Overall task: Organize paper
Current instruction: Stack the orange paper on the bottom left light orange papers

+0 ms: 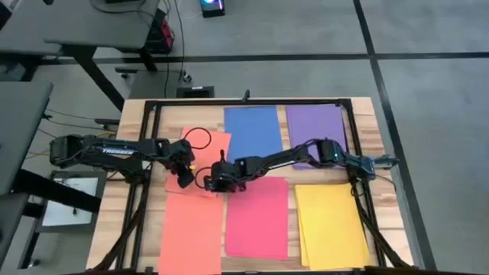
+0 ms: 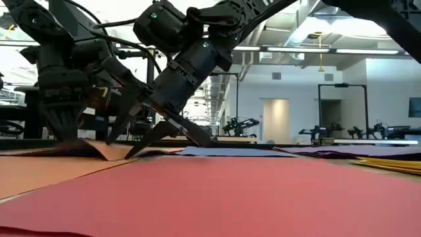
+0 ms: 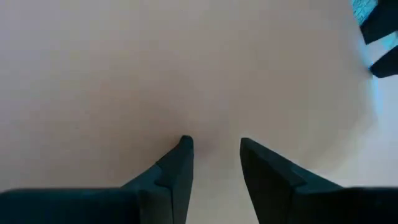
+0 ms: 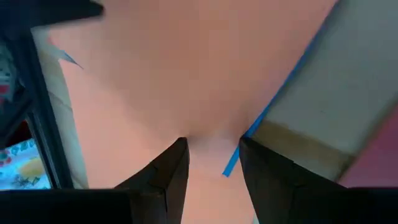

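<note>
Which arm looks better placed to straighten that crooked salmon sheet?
Probably the left. Its gripper sits directly on the tilted salmon sheet, fingers slightly apart on the paper. The right gripper has its tips at that sheet's lower edge, open, reaching far across the table.

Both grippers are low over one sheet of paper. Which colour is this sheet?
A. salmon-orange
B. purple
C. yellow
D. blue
A: in the high view the left gripper and the right gripper meet at the near edge of the tilted salmon-orange sheet, and both wrist views show that colour past slightly parted fingers; the purple sheet, the yellow sheet and the blue sheet lie apart from them.
</note>
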{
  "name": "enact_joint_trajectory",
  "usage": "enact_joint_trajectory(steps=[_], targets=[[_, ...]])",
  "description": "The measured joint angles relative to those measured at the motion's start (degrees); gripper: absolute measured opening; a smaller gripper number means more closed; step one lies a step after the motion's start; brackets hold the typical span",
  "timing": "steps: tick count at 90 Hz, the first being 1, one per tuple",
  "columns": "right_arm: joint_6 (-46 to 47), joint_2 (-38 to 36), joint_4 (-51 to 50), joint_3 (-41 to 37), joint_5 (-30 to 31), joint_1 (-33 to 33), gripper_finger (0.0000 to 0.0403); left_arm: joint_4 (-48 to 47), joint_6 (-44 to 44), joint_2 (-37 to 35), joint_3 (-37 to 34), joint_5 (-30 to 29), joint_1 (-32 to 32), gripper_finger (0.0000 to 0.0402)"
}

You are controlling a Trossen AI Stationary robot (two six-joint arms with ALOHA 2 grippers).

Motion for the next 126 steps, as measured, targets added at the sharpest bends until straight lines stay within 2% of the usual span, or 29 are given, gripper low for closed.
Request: enact_joint_trajectory(steps=[27, 47, 64, 79, 94, 107, 126], targets=[[-1.50, 0.01, 10.02, 0.02, 0.24, -0.52, 0.0136, -0.02, 0.24, 0.00, 0.02, 0.00, 0.00, 0.0118], [-3.83, 0.03, 9.19, 0.02, 0.32, -1.32, 0.0136, -0.02, 0.63, 0.00, 0.02, 0.00, 0.00, 0.0118], [-4.28, 0.03, 0.04, -0.02, 0.75, -1.94, 0.0136, -0.02, 0.63, 0.00, 0.02, 0.00, 0.00, 0.0118], [-5.41, 0.01, 0.17, 0.00, 6.76, -1.94, 0.0136, -0.02, 0.59, 0.00, 0.04, -0.02, 0.00, 0.0118], [-8.97, 0.01, 7.26, 0.04, 7.83, -2.77, 0.0136, -0.02, 0.57, 0.00, 0.04, -0.04, 0.00, 0.0118], [-16.36, 0.01, 11.16, 0.04, 7.60, -2.63, 0.0136, -0.02, 0.55, 0.00, 0.04, -0.04, 0.00, 0.0118], [-21.65, 0.01, 12.17, 0.04, 6.27, -2.63, 0.0136, -0.02, 0.50, 0.00, 0.04, -0.04, 0.00, 0.0118]])
